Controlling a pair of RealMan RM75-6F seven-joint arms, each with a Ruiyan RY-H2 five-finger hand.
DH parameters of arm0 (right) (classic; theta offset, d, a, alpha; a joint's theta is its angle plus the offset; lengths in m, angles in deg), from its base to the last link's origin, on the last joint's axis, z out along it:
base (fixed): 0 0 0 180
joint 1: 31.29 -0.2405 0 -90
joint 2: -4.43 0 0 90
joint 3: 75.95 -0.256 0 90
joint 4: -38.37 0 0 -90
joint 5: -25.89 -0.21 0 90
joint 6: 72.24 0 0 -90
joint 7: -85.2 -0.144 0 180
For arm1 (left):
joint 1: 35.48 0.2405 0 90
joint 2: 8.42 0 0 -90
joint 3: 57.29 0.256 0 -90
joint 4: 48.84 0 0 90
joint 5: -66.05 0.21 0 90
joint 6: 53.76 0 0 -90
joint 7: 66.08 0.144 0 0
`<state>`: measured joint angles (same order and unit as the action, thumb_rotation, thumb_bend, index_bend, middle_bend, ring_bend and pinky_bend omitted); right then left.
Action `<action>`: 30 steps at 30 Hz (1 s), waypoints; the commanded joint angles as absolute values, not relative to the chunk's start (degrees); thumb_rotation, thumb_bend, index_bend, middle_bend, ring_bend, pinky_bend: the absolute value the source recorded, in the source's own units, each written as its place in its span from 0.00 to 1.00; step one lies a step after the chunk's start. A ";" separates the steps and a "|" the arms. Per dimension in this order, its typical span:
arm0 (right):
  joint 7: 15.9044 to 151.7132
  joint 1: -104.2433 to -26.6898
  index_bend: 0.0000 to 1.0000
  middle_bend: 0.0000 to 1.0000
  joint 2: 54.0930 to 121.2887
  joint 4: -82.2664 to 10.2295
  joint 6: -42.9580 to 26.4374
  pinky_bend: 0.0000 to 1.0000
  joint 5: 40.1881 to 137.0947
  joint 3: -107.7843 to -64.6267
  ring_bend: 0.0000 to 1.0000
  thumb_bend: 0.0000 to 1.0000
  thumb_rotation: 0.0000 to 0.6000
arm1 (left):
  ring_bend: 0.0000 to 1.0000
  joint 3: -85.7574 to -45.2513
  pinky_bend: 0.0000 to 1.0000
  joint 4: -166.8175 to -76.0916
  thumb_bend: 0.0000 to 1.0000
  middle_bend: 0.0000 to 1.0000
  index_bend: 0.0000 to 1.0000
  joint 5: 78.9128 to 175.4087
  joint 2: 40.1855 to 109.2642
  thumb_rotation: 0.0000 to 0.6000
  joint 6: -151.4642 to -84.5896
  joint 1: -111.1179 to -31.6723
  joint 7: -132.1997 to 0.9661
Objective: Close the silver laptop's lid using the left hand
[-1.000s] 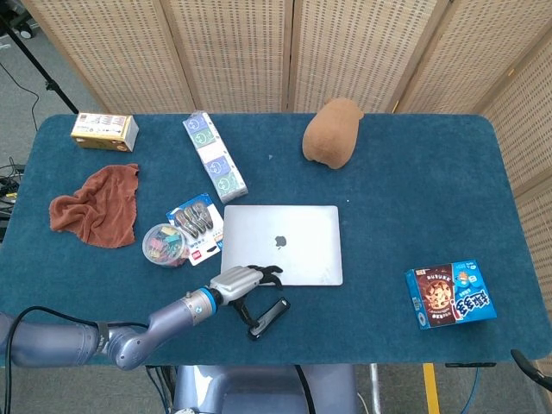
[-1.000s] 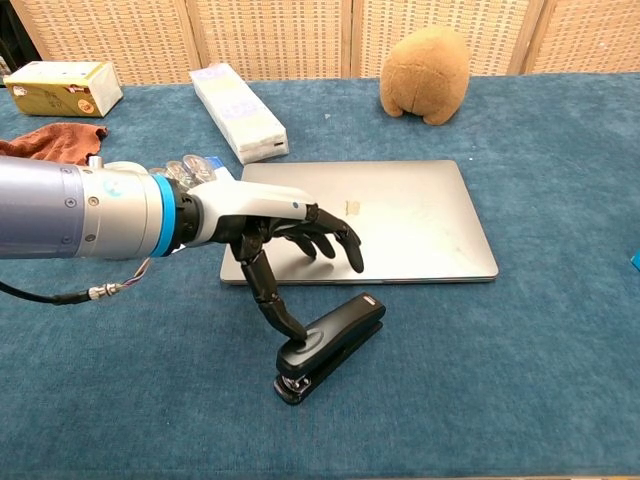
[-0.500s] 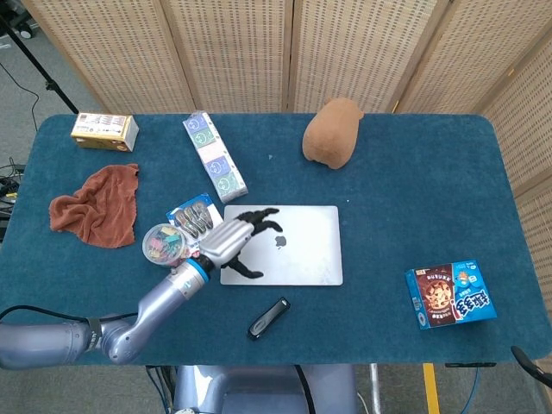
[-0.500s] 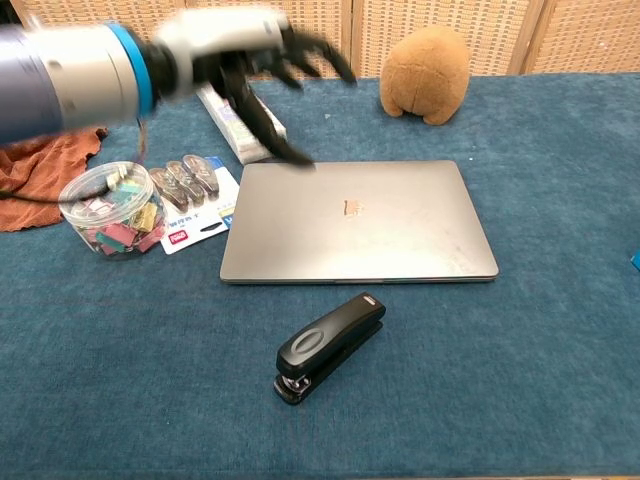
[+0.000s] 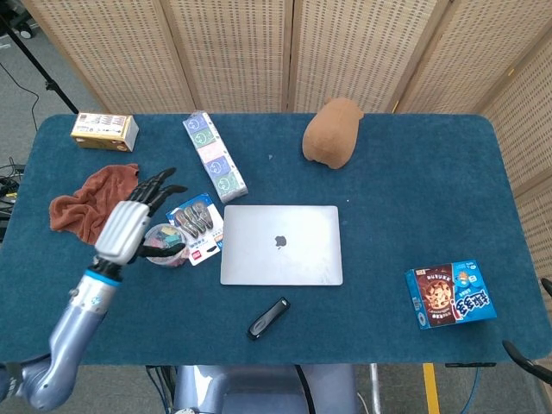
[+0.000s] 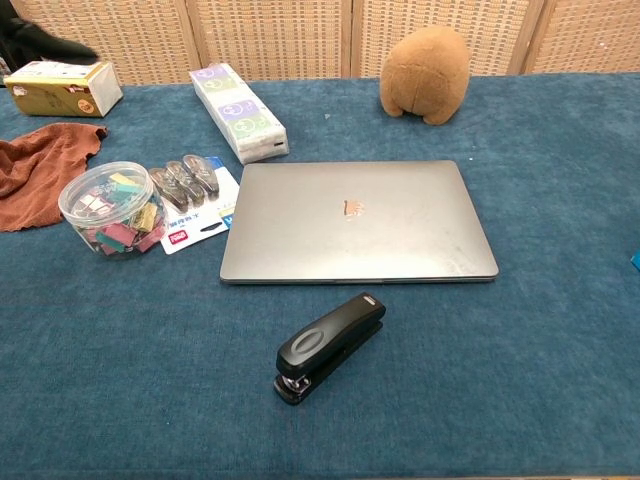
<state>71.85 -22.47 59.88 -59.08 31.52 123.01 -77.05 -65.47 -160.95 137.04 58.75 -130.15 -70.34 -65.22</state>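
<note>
Silver laptop [image 5: 281, 245] closed flat, left robot hand [image 5: 129, 224] raised (fingers spread)

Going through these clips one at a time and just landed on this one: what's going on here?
The silver laptop lies flat on the blue table with its lid shut. The left hand is raised off to the laptop's left, above the tub of clips, fingers spread and holding nothing. A black stapler sits just in front of the laptop. The right hand is just in view at the table's front-right corner.
</note>
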 commanded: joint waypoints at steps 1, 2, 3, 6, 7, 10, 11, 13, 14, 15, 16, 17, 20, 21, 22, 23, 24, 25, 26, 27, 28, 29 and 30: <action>72.01 -22.73 0.00 0.00 60.00 -59.15 31.10 0.06 122.60 -77.23 0.00 0.18 1.00 | 0.09 -60.47 0.13 -161.73 0.09 0.09 0.24 142.24 54.86 1.00 -135.95 -63.37 -68.81; 72.06 -22.86 0.00 0.00 60.05 -59.13 30.88 0.06 122.35 -77.34 0.00 0.18 1.00 | 0.09 -59.45 0.13 -161.23 0.09 0.09 0.25 143.44 54.25 1.00 -137.23 -61.78 -69.75; 72.07 -22.96 0.00 0.00 60.09 -59.11 30.70 0.06 122.15 -77.43 0.00 0.18 1.00 | 0.09 -58.85 0.13 -160.88 0.09 0.09 0.25 144.13 53.90 1.00 -138.09 -60.75 -70.33; 72.08 -23.35 0.00 0.00 60.19 -59.10 29.91 0.06 121.35 -77.71 0.00 0.18 1.00 | 0.09 -57.17 0.13 -159.50 0.09 0.09 0.25 146.00 53.04 1.00 -141.17 -57.29 -72.43; 72.05 -23.50 0.00 0.00 60.23 -59.07 29.66 0.06 121.12 -77.82 0.00 0.18 1.00 | 0.09 -56.69 0.13 -159.10 0.09 0.09 0.25 146.31 52.83 1.00 -142.24 -56.13 -73.10; 72.03 -23.98 0.00 0.00 60.33 -59.02 29.04 0.06 120.22 -78.36 0.00 0.18 1.00 | 0.09 -54.96 0.13 -157.64 0.09 0.09 0.26 147.33 52.68 1.00 -146.42 -51.72 -75.45; 72.02 -24.09 0.00 0.00 60.35 -59.03 29.01 0.06 120.07 -78.54 0.00 0.18 1.00 | 0.09 -54.52 0.13 -157.19 0.09 0.09 0.27 147.49 52.81 1.00 -147.51 -50.51 -76.04; 71.95 -24.31 0.00 0.00 60.44 -58.98 29.02 0.06 119.82 -78.92 0.00 0.18 1.00 | 0.09 -53.57 0.13 -156.15 0.09 0.09 0.27 147.68 53.18 1.00 -149.19 -48.28 -76.94; 71.85 -24.49 0.00 0.00 60.49 -58.92 28.89 0.06 119.57 -79.14 0.00 0.18 1.00 | 0.09 -53.01 0.13 -155.43 0.09 0.09 0.27 147.90 53.48 1.00 -150.02 -46.97 -77.56; 71.78 -24.63 0.00 0.00 60.51 -58.89 28.67 0.06 119.37 -79.25 0.00 0.18 1.00 | 0.09 -52.67 0.13 -154.99 0.09 0.09 0.27 147.98 53.73 1.00 -150.52 -46.11 -78.11; 71.72 -24.78 0.00 0.00 60.53 -58.86 28.44 0.06 119.20 -79.33 0.00 0.18 1.00 | 0.09 -52.38 0.13 -154.57 0.09 0.09 0.27 148.07 54.01 1.00 -150.95 -45.33 -78.62; 71.68 -24.94 0.00 0.00 60.58 -58.85 28.16 0.06 119.01 -79.42 0.00 0.18 1.00 | 0.09 -52.04 0.13 -154.14 0.09 0.09 0.28 148.14 54.31 1.00 -151.36 -44.51 -79.16; 72.07 -25.55 0.00 0.00 60.76 -59.03 27.27 0.06 119.34 -79.36 0.00 0.18 1.00 | 0.09 -51.64 0.13 -152.88 0.09 0.09 0.30 148.23 55.51 1.00 -152.80 -41.96 -81.01; 72.25 -25.69 0.00 0.00 60.80 -59.16 27.17 0.06 119.64 -79.32 0.00 0.18 1.00 | 0.09 -51.51 0.13 -152.60 0.09 0.09 0.30 148.58 55.36 1.00 -152.71 -41.59 -81.21; 72.45 -25.81 0.00 0.00 60.86 -59.24 27.17 0.06 119.93 -79.31 0.00 0.18 1.00 | 0.09 -51.51 0.13 -152.63 0.09 0.09 0.30 148.78 55.17 1.00 -152.77 -41.32 -81.50; 72.92 -26.09 0.00 0.00 60.99 -59.41 27.14 0.06 120.66 -79.27 0.00 0.18 1.00 | 0.09 -51.85 0.13 -152.73 0.09 0.09 0.30 149.37 55.03 1.00 -153.47 -40.79 -81.65; 73.06 -26.27 0.00 0.00 61.08 -59.52 27.02 0.06 120.92 -79.27 0.00 0.18 1.00 | 0.09 -51.72 0.13 -152.52 0.09 0.09 0.30 149.96 55.04 1.00 -153.62 -40.58 -80.93; 73.17 -26.37 0.00 0.00 61.13 -59.57 26.89 0.06 120.97 -79.26 0.00 0.18 1.00 | 0.09 -51.67 0.13 -152.38 0.09 0.09 0.30 150.30 55.12 1.00 -153.64 -40.39 -80.40; 73.31 -26.53 0.00 0.00 61.18 -59.68 26.66 0.06 120.93 -79.27 0.00 0.18 1.00 | 0.09 -51.66 0.13 -152.08 0.09 0.09 0.30 150.63 55.34 1.00 -153.45 -40.09 -79.45; 73.39 -26.66 0.00 0.00 61.21 -59.72 26.50 0.06 120.89 -79.30 0.00 0.18 1.00 | 0.09 -51.66 0.13 -151.84 0.09 0.09 0.30 150.68 55.49 1.00 -153.16 -39.89 -78.77; 73.46 -26.77 0.00 0.00 61.26 -59.75 26.35 0.06 120.83 -79.33 0.00 0.18 1.00 | 0.09 -51.70 0.13 -151.69 0.09 0.09 0.30 150.61 55.58 1.00 -152.84 -39.71 -78.12; 73.60 -26.91 0.00 0.00 61.30 -59.79 26.20 0.06 120.84 -79.34 0.00 0.18 1.00 | 0.09 -51.80 0.13 -151.62 0.09 0.09 0.30 150.59 55.63 1.00 -152.48 -39.49 -77.47; 73.71 -27.01 0.00 0.00 61.33 -59.85 26.13 0.06 120.90 -79.35 0.00 0.18 1.00 | 0.09 -51.95 0.13 -151.71 0.09 0.09 0.30 150.70 55.65 1.00 -152.41 -39.31 -77.26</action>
